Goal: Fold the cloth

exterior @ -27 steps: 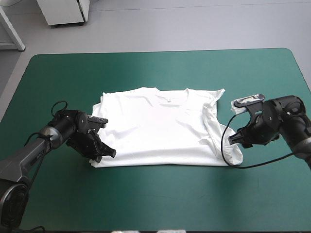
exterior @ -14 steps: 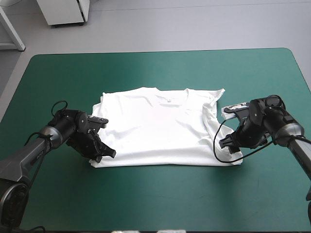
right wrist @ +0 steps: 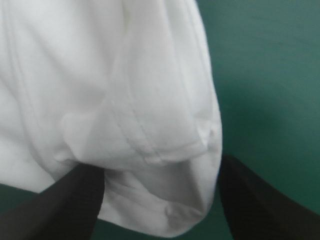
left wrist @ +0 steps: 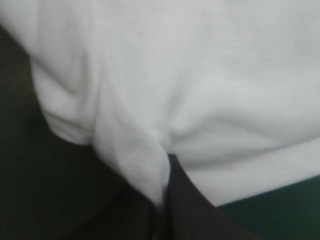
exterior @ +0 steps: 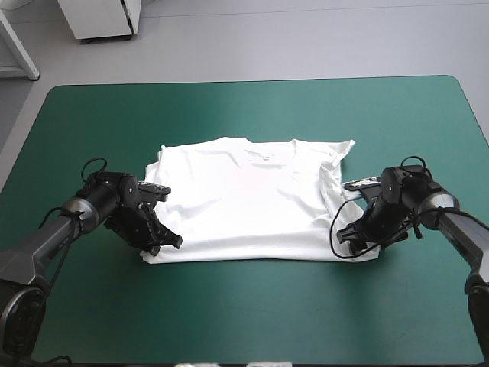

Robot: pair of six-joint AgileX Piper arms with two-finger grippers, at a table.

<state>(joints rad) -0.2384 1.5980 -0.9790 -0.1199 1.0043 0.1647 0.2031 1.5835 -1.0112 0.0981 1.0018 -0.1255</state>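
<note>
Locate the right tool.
High view: the right tool sits at the near right corner of the white short-sleeved T-shirt, black fingers open around it.

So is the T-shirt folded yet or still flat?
Mostly flat: the T-shirt is spread on the table, collar showing; left tool pinches one near corner, right tool open at the other.

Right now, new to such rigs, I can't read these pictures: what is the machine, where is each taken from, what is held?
A robot with two arms works at a table with a teal-green cover. The wide picture looks down from above and behind it; the other two come from cameras on each wrist, looking along the black fingers. A white T-shirt lies spread flat. The left hand is shut on its near left corner; the right hand is open, fingers either side of the near right corner.
</note>
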